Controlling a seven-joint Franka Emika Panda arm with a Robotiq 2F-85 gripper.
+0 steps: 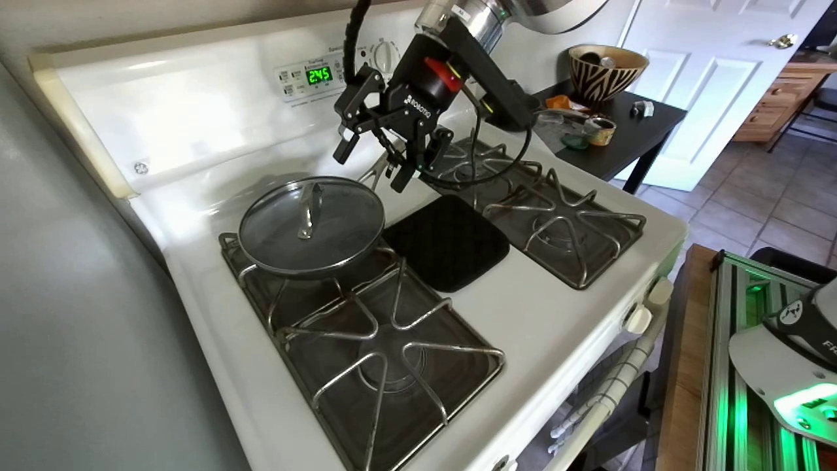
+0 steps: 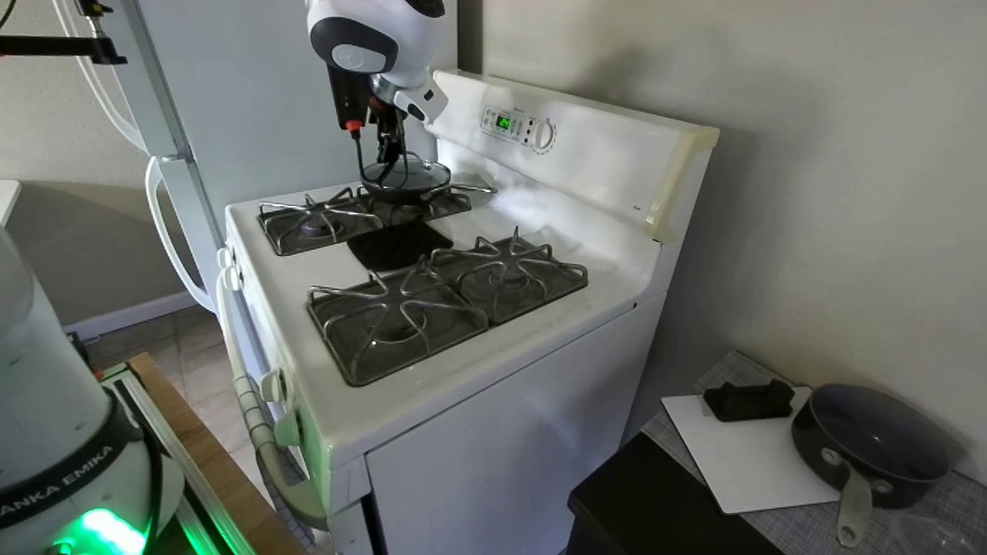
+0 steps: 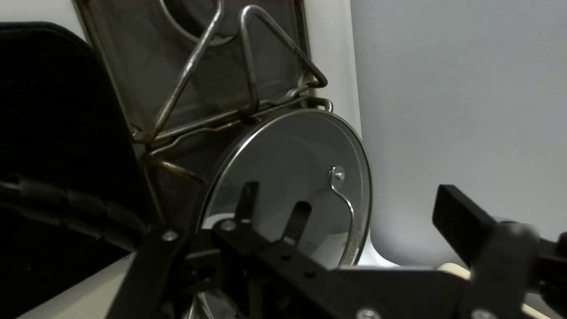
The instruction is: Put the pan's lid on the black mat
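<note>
The round glass lid [image 1: 343, 226] lies on the pan, with its metal handle [image 1: 310, 209] standing up across the middle. The lid also shows in the wrist view [image 3: 288, 150]. The dark pan [image 2: 393, 196] sits on a back burner, mostly hidden under the lid; its silver handle [image 1: 375, 173] points away along the stove's back. The black mat [image 1: 448, 242] lies flat on the white stove top between the burners, beside the pan. It also shows in the wrist view [image 3: 57, 110]. My gripper [image 1: 373, 163] is open and empty, above and beside the lid, apart from it.
Metal burner grates [image 1: 392, 353] stand in front of the pan and on the mat's far side [image 1: 562, 229]. The stove's back panel [image 1: 196, 98] rises behind. A fridge [image 1: 98, 314] stands close beside the pan. A saucepan [image 2: 871, 439] sits on a separate surface.
</note>
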